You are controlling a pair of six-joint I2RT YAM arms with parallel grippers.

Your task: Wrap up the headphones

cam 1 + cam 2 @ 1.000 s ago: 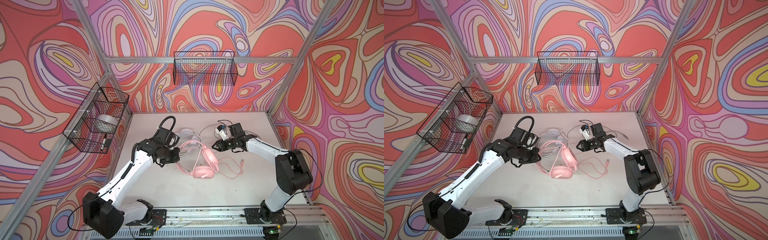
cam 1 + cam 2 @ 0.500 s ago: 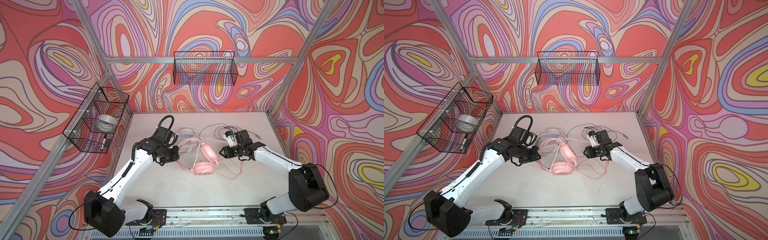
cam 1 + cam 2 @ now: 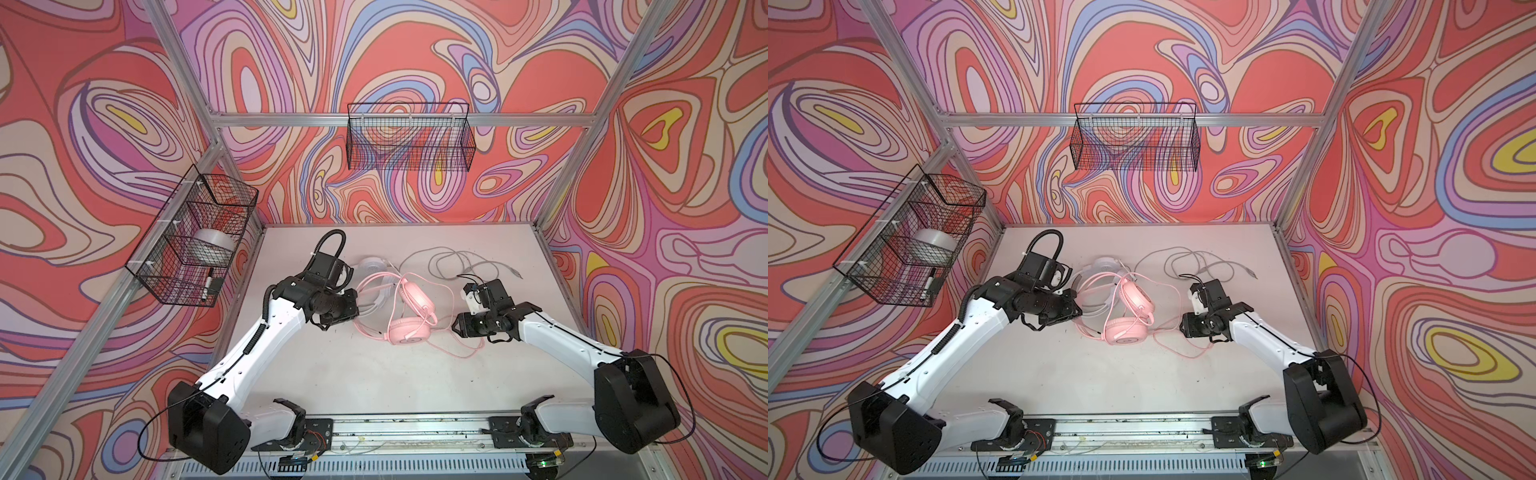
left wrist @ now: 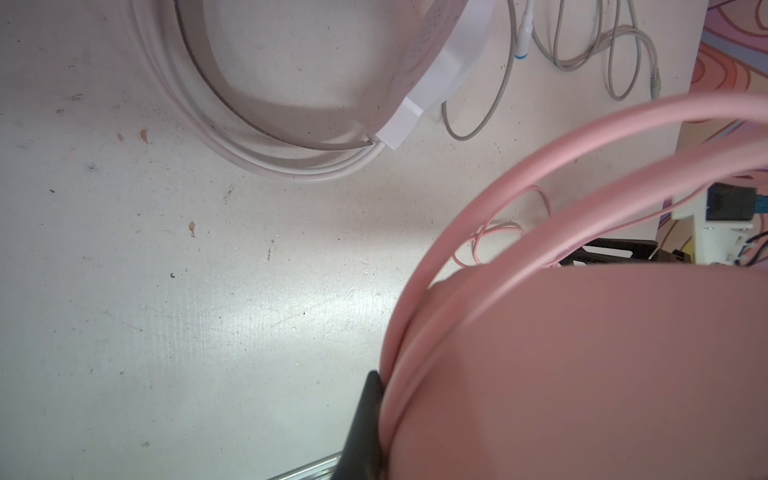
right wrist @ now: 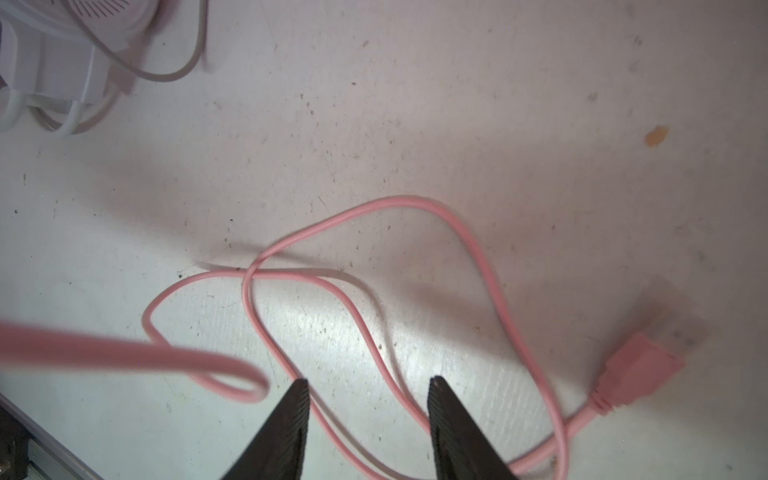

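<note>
The pale pink headphones (image 3: pixel 409 330) hang above mid-table, both ear cups in the air. My left gripper (image 3: pixel 353 309) is shut on their pink headband; in the left wrist view the band presses against one dark finger (image 4: pixel 365 415) and the pink cup (image 4: pixel 582 374) hides the other. The white headphones (image 3: pixel 372 266) lie just behind, their grey-white cable (image 3: pixel 461 266) loose toward the back right. My right gripper (image 3: pixel 455 328) hovers open over loops of the pink cable (image 5: pixel 374 332), with nothing between its fingers. The pink plug (image 5: pixel 636 370) lies flat.
A wire basket (image 3: pixel 195 245) on the left wall holds a tape roll (image 3: pixel 212 249) and a marker (image 3: pixel 206 286). Another wire basket (image 3: pixel 409 141) hangs on the back wall. The arms' metal rail (image 3: pixel 395 428) runs along the front edge.
My right gripper has swung from beside the pink headphones toward the front, over the loose pink cable, staying open. The pink headphones have shifted slightly in the left gripper's hold.
</note>
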